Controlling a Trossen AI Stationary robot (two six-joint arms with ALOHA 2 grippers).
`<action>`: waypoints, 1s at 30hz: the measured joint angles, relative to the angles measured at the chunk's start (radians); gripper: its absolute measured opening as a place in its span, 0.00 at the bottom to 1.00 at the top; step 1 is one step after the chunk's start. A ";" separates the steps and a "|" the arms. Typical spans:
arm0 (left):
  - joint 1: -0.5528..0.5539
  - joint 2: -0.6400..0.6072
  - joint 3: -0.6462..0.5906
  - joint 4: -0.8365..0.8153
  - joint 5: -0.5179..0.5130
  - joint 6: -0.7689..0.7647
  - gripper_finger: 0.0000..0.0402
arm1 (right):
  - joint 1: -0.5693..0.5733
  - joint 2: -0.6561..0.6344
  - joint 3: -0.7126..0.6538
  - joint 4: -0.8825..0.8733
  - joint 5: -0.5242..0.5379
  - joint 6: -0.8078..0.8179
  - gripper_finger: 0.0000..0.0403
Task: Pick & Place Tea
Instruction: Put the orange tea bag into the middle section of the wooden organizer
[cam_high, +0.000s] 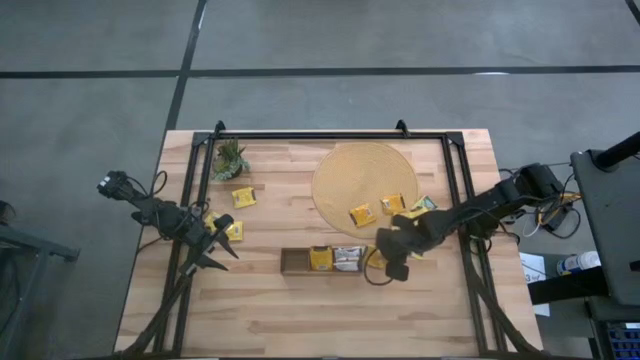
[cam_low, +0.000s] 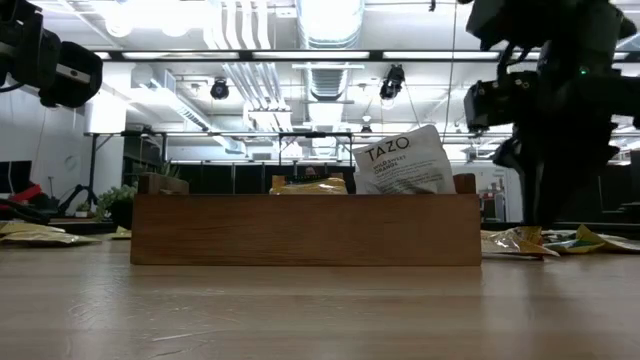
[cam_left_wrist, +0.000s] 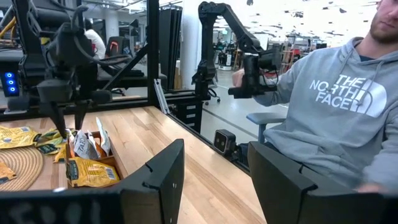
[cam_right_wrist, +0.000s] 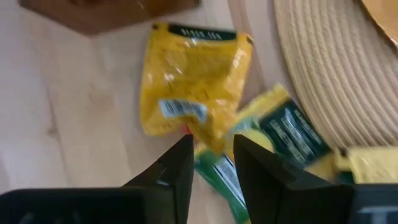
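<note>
Two arms share the pale wooden desk (cam_high: 330, 310), so take it from the big things down. Your round woven straw mat (cam_high: 345, 175) sits toward the far side with two yellow sachets (cam_high: 362, 214) on it. Nearer you lies the dark brown oblong wooden tray (cam_high: 292, 262), already holding a yellow sachet and a white one (cam_low: 403, 163) that leans upright above the wall. More tea lies loose by the small green spiky plant (cam_high: 229, 158), near the left arm.

Your right gripper (cam_right_wrist: 211, 163) hangs low just beyond the tray's right end, over a crumpled yellow paper sachet (cam_right_wrist: 193, 84) that overlaps a yellow-and-green one (cam_right_wrist: 283, 134) beside the mat's rim. Its fingers (cam_right_wrist: 177, 168) stand part open, closing over the sachet's lower edge, and nothing is lifted yet. To do this well, I judge you should pinch only the top sachet; the one beneath could come along. Lift straight up before swinging toward the tray, since its wall is close.

Your left gripper (cam_left_wrist: 214, 180) waits well apart over the desk's left side, fingers open and empty. The tray's left compartment looks free, and bare desk in front gives you room.
</note>
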 joint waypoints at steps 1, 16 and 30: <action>0.000 0.000 0.000 0.000 0.000 0.000 0.43 | -0.007 0.000 -0.008 0.028 -0.008 -0.002 0.28; 0.000 0.000 0.000 0.000 0.000 0.000 0.43 | -0.029 0.000 -0.045 0.114 -0.024 0.006 0.22; 0.000 0.000 0.000 0.028 -0.021 -0.034 0.43 | -0.029 -0.014 -0.045 0.100 -0.031 -0.032 0.02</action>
